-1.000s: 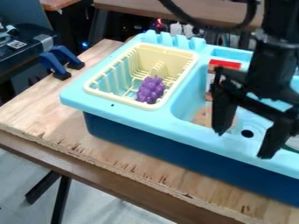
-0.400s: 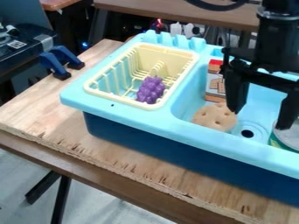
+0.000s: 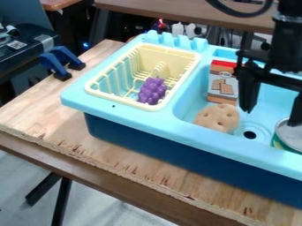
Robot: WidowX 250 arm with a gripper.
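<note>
Shifted toward the can (image 3: 290,134), with gripper (image 3: 272,118) wide and empty. Seemingly raised for clearance above the toy sink (image 3: 177,129).

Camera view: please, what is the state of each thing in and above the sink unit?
Gripper: open, empty, above the basin.
Drying rack: holding the grapes.
Toy grapes: in one bunch.
Toy cracker: whole.
Can: upright.
Drain hole: uncovered.

Lab/wkshp | robot arm (image 3: 286,48) | toy sink (image 3: 177,118) | ply bench (image 3: 112,152)
</note>
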